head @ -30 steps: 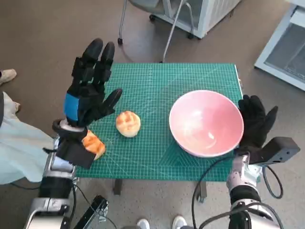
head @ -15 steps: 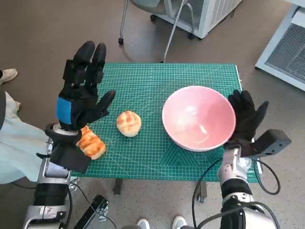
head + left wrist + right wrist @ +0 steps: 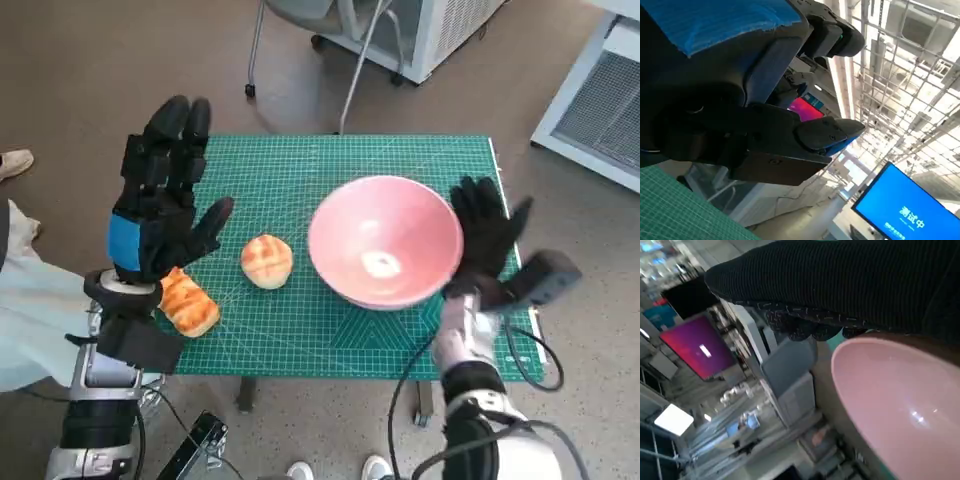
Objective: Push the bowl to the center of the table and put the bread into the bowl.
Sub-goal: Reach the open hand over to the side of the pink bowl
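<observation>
Bowl (image 3: 385, 240) — pink, nothing in it but a glint of light — sits on the green cutting mat (image 3: 300, 170), right of the mat's middle and tipped a little. The right hand (image 3: 485, 240) in its black glove lies flat against the bowl's right wall, fingers spread, gripping nothing. Just left of the bowl rests a round bread roll (image 3: 267, 260); farther left, at the mat's near-left edge, lies a longer glazed bread (image 3: 187, 301). Above that corner the left hand (image 3: 160, 210) hovers — fingers apart, holding nothing.
</observation>
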